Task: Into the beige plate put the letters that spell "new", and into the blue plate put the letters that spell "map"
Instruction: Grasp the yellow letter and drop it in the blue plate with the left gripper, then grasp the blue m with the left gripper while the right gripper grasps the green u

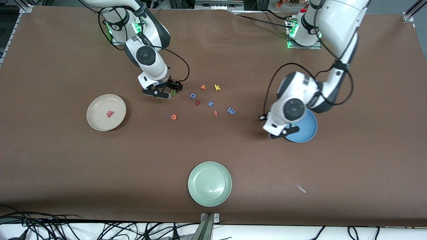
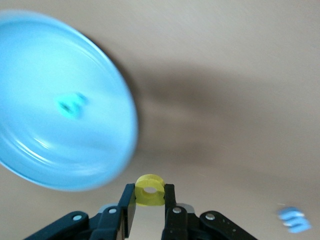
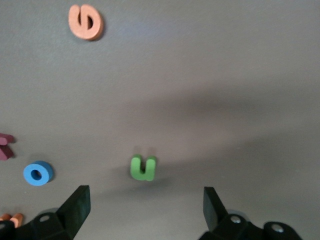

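Inspection finds my left gripper [image 2: 149,212] clamped on the yellow "a" [image 2: 149,190], held in the air at the rim of the blue plate [image 1: 308,128], toward the left arm's end of the table. The teal "p" [image 2: 71,104] already lies inside that plate. The blue "m" [image 1: 231,111] rests on the bare table, between the letter cluster and the blue plate.

My right gripper [image 3: 145,205] hangs low over the green "n" [image 3: 143,167] with its fingers [image 3: 75,207] spread wide, the letter lying flat on the table between them, untouched. The orange "e" [image 1: 173,117] sits alone on the table, nearer the front camera than the cluster. The salmon-red "w" [image 1: 110,114] lies in the beige plate [image 1: 96,120], toward the right arm's end.

Also noted: blue "o" [image 1: 192,95], yellow "k" [image 1: 217,87], and a pale green plate [image 1: 209,196] nearest the front camera.
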